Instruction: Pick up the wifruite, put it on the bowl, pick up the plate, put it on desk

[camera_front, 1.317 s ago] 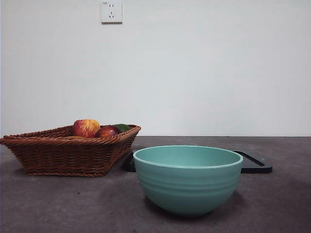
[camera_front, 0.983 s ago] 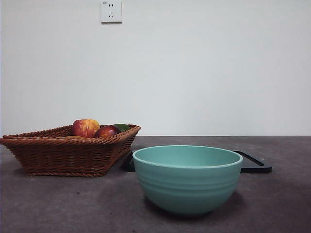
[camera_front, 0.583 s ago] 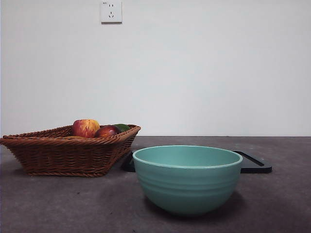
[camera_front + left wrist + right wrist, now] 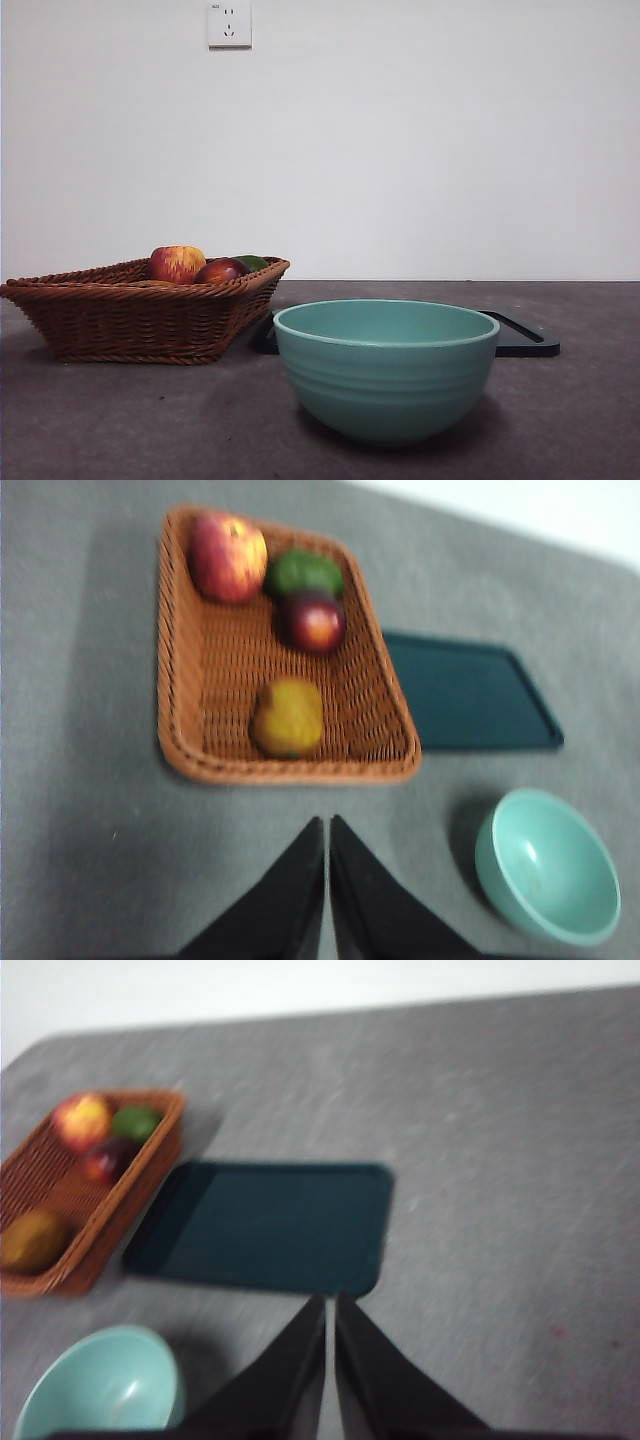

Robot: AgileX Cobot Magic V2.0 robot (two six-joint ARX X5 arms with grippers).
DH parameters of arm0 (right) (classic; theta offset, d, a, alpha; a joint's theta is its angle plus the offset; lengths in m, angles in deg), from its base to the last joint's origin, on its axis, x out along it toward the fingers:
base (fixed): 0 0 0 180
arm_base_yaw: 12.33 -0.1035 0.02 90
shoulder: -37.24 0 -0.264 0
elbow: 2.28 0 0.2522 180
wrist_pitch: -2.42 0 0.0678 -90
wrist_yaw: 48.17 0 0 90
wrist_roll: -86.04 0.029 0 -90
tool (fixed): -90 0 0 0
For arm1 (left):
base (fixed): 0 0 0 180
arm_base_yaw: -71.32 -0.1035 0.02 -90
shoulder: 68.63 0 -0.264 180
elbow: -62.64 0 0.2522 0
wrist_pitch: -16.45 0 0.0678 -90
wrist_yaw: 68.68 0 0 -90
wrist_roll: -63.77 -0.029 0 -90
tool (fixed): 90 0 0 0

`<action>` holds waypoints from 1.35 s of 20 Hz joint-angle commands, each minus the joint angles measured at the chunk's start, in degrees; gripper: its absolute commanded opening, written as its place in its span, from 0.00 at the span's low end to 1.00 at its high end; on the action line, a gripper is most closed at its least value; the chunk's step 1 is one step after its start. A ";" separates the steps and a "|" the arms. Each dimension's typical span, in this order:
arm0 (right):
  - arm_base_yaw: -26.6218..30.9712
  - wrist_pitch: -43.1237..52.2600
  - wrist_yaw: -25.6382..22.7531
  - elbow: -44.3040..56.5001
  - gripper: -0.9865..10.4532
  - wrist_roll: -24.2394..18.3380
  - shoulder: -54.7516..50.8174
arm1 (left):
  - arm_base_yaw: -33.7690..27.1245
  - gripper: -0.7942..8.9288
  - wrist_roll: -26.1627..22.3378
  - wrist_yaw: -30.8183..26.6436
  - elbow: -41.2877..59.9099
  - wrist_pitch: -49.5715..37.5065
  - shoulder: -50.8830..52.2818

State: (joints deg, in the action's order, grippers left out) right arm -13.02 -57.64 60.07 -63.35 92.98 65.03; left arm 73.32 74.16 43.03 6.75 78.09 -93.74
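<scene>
Both claws hang high above the counter [image 4: 120, 420] with jaws pressed shut on nothing: the left claw [image 4: 327, 825] at the lower middle of its wrist frame, the right claw [image 4: 330, 1305] likewise. Across the front views nothing has shifted, so the task has not begun. The wifruite [image 4: 287, 717] lies in the wicker basket [image 4: 190, 680], centre-left of the left wrist frame. The empty bowl [image 4: 386, 368] sits at lower centre, the dark tray [image 4: 265, 1225] behind it.

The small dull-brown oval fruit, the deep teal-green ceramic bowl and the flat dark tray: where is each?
Small dull-brown oval fruit [image 4: 287, 717]: left wrist view, middle of its skin.
Deep teal-green ceramic bowl [image 4: 386, 385]: front view, ridged outer wall.
Flat dark tray [image 4: 265, 1225]: right wrist view, bare middle.
</scene>
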 commanded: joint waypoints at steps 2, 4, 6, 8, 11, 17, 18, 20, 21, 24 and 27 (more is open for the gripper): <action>-0.09 -6.08 4.66 -5.18 0.09 -5.64 6.14 | 0.00 0.09 -7.65 1.97 -5.86 5.31 -4.85; -0.90 -9.79 7.32 -6.75 0.09 -7.26 9.01 | 0.28 0.09 -9.81 4.00 -8.74 8.55 -7.43; -2.58 -13.22 8.50 -7.54 0.09 -8.39 11.06 | 1.01 0.09 -11.39 5.07 -10.82 11.52 -9.16; -4.74 -15.54 9.70 -7.58 0.09 -9.40 12.00 | 1.70 0.09 -12.50 6.91 -11.58 13.84 -9.88; -8.20 -16.81 10.32 -7.56 0.09 -10.19 12.28 | 2.29 0.09 -12.72 7.34 -11.58 15.63 -9.79; -9.81 -16.76 10.32 -7.56 0.35 -9.42 12.20 | 2.32 0.44 -12.46 7.32 -11.58 15.58 -9.75; -9.81 -16.76 10.32 -7.56 0.44 -9.01 12.20 | 2.32 0.50 -12.28 7.32 -11.58 15.58 -9.75; -9.81 -16.76 10.34 -7.56 0.47 -8.90 12.20 | 2.32 0.54 -12.28 7.32 -11.58 15.58 -9.75; -9.81 -16.76 10.34 -7.56 0.47 -8.90 12.20 | 2.32 0.54 -12.28 7.32 -11.58 15.58 -9.75; -9.81 -16.76 10.34 -7.56 0.47 -8.87 12.20 | 2.32 0.54 -11.98 7.30 -11.58 15.34 -9.84; -9.81 -16.74 10.34 -7.56 0.47 -8.85 12.20 | 2.32 0.54 -10.75 7.19 -11.61 13.40 -10.91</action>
State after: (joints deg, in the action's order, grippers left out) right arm -22.68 -74.63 70.25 -69.80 83.76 76.98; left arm 75.53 63.21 50.03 -3.63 92.08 -104.14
